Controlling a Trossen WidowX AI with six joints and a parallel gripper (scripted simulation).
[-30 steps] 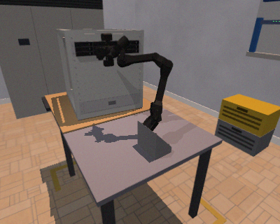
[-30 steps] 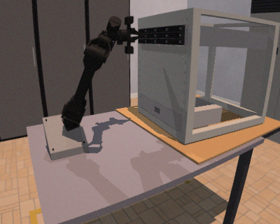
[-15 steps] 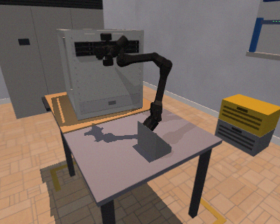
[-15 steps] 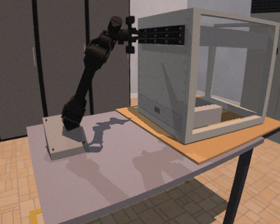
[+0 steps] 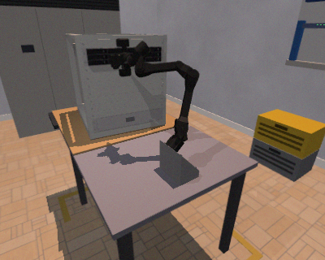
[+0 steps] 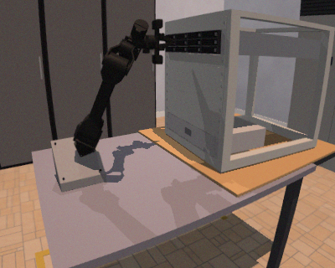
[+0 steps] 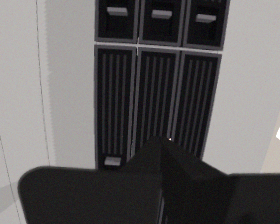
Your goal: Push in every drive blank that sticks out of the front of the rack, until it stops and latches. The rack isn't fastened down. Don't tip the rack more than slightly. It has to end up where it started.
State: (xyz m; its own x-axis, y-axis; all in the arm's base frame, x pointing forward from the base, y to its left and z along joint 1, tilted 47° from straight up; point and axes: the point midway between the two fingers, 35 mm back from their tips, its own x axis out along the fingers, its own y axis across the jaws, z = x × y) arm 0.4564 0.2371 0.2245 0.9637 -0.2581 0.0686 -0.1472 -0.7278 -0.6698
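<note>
Top view: rack (image 5: 123, 93) (image 6: 198, 92) upright, upper left of frame, on an orange board (image 5: 111, 143) (image 6: 244, 184) on the table (image 5: 132, 195) (image 6: 127, 209). Pincer (image 5: 114, 62) (image 6: 167, 40) (image 7: 157, 143) in front of the drive blanks (image 5: 97, 57) (image 6: 198, 42) (image 7: 113, 107).

Exterior: pincer at upper centre, at the left end of the blank rows. Can't tell from here if it touches.

Wrist: pincer fingers together, nothing clamped, tips at lower centre over the blanks. One blank handle (image 7: 112, 161) visible left of them; I can't tell which blanks stick out.
</note>
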